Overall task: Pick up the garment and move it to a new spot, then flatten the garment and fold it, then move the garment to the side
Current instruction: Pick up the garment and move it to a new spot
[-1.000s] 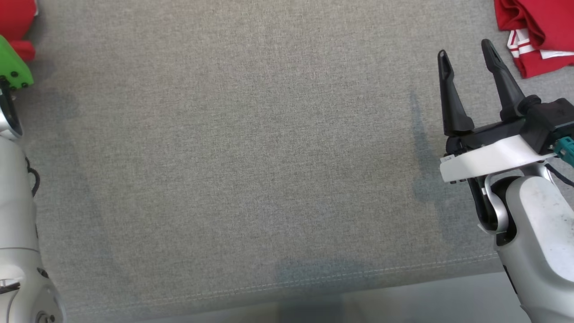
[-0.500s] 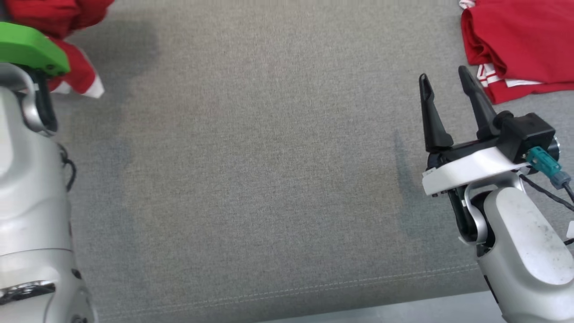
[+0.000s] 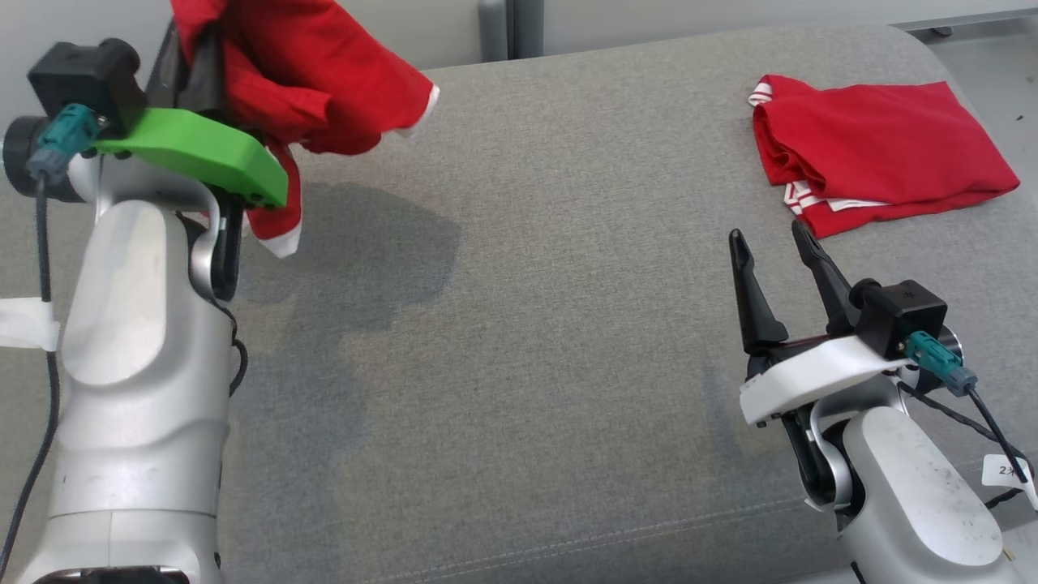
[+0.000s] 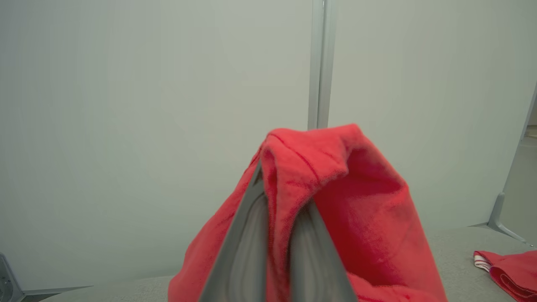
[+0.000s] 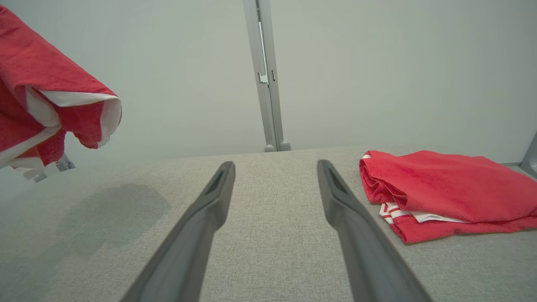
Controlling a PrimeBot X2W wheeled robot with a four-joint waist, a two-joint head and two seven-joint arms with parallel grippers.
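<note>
Above grey cushion [image 3: 519, 284]: L gripper [image 4: 275, 188] clenched on red garment [image 3: 308, 65], held clear. R gripper [image 3: 767, 231] released, near folded red shirt [image 3: 876, 138].

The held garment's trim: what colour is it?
White trim on a red garment; clearest in the right wrist view.

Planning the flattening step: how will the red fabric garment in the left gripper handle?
Likely floppy: the red fabric garment sags in folds from the left gripper, jaws shut. Probably light: one pinch holds it.
</note>
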